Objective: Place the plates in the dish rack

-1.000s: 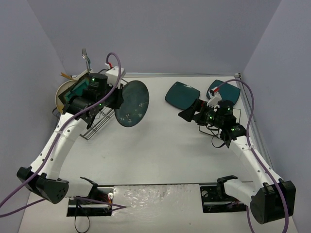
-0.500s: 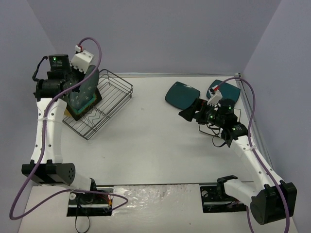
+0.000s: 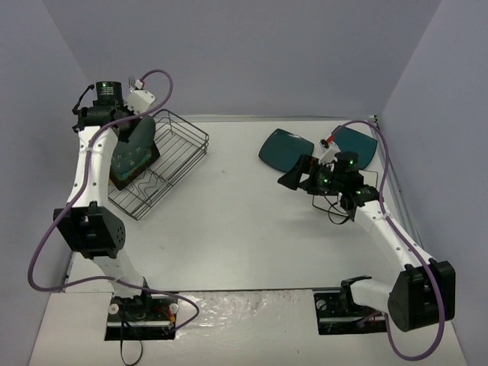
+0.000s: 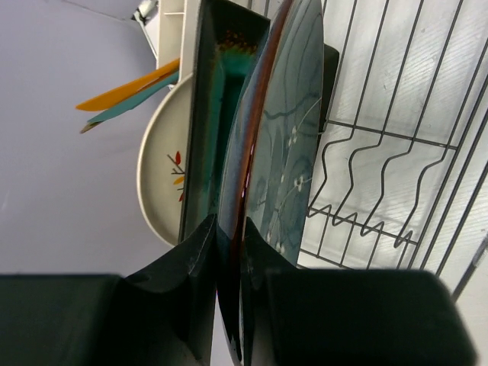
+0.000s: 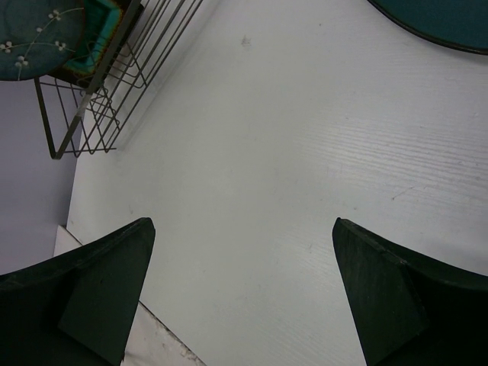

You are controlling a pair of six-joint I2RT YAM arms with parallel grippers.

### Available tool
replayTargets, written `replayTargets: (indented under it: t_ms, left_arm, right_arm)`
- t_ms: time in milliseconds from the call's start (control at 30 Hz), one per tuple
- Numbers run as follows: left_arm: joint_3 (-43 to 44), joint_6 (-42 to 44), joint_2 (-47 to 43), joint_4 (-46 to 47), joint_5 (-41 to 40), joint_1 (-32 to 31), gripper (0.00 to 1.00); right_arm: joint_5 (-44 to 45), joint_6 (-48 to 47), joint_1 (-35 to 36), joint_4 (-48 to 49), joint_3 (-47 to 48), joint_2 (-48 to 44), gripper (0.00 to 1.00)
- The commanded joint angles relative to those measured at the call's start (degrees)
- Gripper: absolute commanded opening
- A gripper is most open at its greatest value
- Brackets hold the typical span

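**First:** Gripping what, exactly, is the left gripper (image 4: pixel 230 232)?

**Second:** Its fingers (image 4: pixel 191 267) are clamped on the rim of the round grey-blue plate (image 4: pixel 290 145), the one with small white blossoms. That plate stands on edge at the end of the dish rack (image 3: pixel 171 152) nearest the left edge of the tabletop (image 3: pixel 252 229). The rack itself sits at the far left corner.

**First:** And what stands next to it?

**Second:** The brown-rimmed teal square plate (image 4: pixel 217 107) is just beside it, also on edge. On that one's far side is the cream plate with the twig motif (image 4: pixel 162 179). Orange and teal utensil handles (image 4: pixel 126 95) stick out past the cream plate. Whether the round plate's lower edge rests on the wires cannot be told.

**First:** How about the right gripper (image 5: pixel 242 293)?

**Second:** Its jaws stand wide apart with nothing between them, hovering over bare tabletop towards the far right.

**First:** Where are the plates on that side?

**Second:** The first dark teal plate (image 3: pixel 286 149) lies flat just beyond the right gripper. The second dark teal plate (image 3: pixel 355 142) lies closer to the far right corner, apart from the first.
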Motion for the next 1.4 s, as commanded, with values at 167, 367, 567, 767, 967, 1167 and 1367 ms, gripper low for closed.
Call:
replayTargets:
  t_ms: [167, 367, 567, 767, 967, 1167, 1367]
  left_arm:
    - [0.94, 5.87, -1.08, 10.82, -2.14, 1.05, 0.0]
    - [-1.65, 7.21, -1.72, 9.61, -2.14, 1.1, 0.0]
    - [-9.71, 5.66, -4.46, 12.77, -2.62, 1.1, 0.0]
    - [-12.96, 3.55, -5.4, 15.57, -3.18, 2.05, 0.16]
    - [-13.99, 1.34, -6.47, 17.27, -2.67, 2.72, 0.42]
    - [-14.25, -2.03, -8.96, 17.95, -1.02, 2.63, 0.6]
    - [-12.21, -18.82, -13.45, 18.92, 1.87, 1.59, 0.8]
  right_arm:
    - [-2.08, 0.21, -0.6, 5.54, 1.88, 2.64, 0.99]
    - [-1.75, 0.67, -0.68, 5.81, 1.95, 3.25, 0.99]
    - [-1.2, 1.14, -0.76, 5.98, 1.71, 3.28, 0.99]
    - [-0.1, 1.54, -1.13, 5.9, 1.06, 2.24, 0.99]
    - [1.8, 2.76, -2.54, 5.8, -0.07, 0.03, 0.99]
    - [4.42, 2.93, -4.84, 3.8, -0.04, -2.06, 0.99]
    - [21.74, 2.91, -10.38, -3.62, 1.78, -3.59, 0.99]
